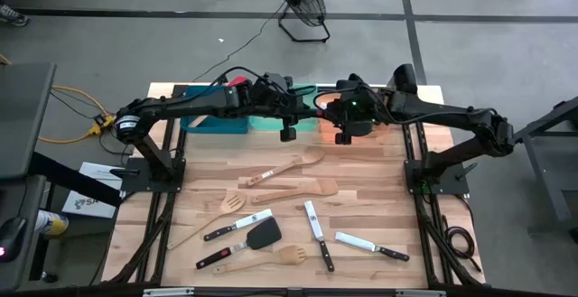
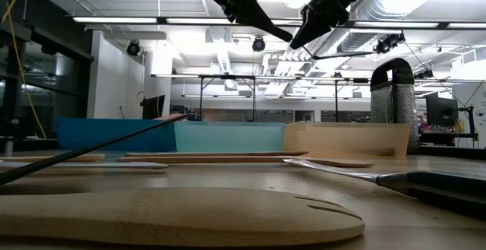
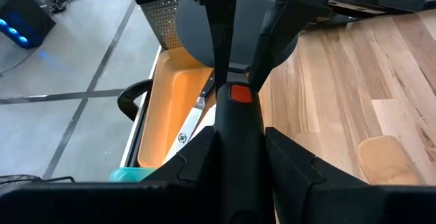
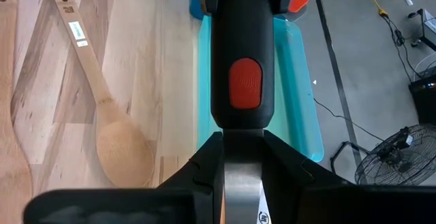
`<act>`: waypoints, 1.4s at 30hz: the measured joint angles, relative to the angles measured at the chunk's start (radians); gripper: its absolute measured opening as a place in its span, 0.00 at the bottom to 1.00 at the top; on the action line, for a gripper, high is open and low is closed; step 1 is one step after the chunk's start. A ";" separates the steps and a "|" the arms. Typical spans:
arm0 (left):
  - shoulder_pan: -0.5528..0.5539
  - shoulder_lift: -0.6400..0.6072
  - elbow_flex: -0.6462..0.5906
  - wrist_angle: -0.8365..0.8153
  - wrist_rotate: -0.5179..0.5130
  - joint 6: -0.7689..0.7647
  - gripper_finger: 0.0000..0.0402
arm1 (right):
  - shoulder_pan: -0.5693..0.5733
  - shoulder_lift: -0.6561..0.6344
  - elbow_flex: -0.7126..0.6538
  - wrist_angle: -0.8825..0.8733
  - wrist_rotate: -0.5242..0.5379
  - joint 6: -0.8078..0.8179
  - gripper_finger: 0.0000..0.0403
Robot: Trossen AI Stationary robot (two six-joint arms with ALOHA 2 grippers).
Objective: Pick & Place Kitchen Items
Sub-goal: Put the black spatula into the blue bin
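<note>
Both grippers meet high over the bins at the table's far edge, on one utensil. It has a black handle (image 4: pixel 242 40) with a red oval inset (image 4: pixel 245 84) and a steel part (image 4: pixel 242 186). My left gripper (image 3: pixel 238 142) is shut on the handle. My right gripper (image 4: pixel 242 159) is shut on the steel part. In the high view the left gripper (image 1: pixel 302 107) and right gripper (image 1: pixel 330 112) face each other. Wooden spoons, knives and a black turner (image 1: pixel 260 236) lie flat on the table nearer the front. My left gripper has the black handle (image 3: pixel 238 125) between its two fingers, one finger (image 3: pixel 197 163) on each side. The fingers run along the handle, which reaches away toward the right gripper. The utensil is lifted clear above the bins. My right gripper pinches the steel part (image 4: pixel 242 183) between its two fingers, just behind the handle's end with the red inset. The fingers lie along the utensil, slanting down. The handle sticks out ahead of them toward the left gripper, clear of table and bins.
A blue bin (image 1: pixel 212 121), a green bin (image 1: pixel 269 124) and an orange bin (image 3: pixel 170 108) stand in a row at the far edge. A steel piece (image 3: pixel 187 129) lies in the orange bin. A metal grater (image 2: pixel 391 102) stands at the back right.
</note>
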 joint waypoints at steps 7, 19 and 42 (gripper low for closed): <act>0.000 0.000 0.000 -0.002 -0.001 -0.005 0.25 | 0.000 0.000 0.000 0.002 0.003 0.000 0.17; -0.001 0.001 -0.002 -0.092 -0.195 -0.019 0.25 | 0.000 -0.004 0.000 0.006 0.066 0.049 0.58; 0.146 -0.122 -0.053 -0.315 -0.573 -0.182 0.24 | -0.098 -0.004 0.000 -0.069 0.154 0.174 0.58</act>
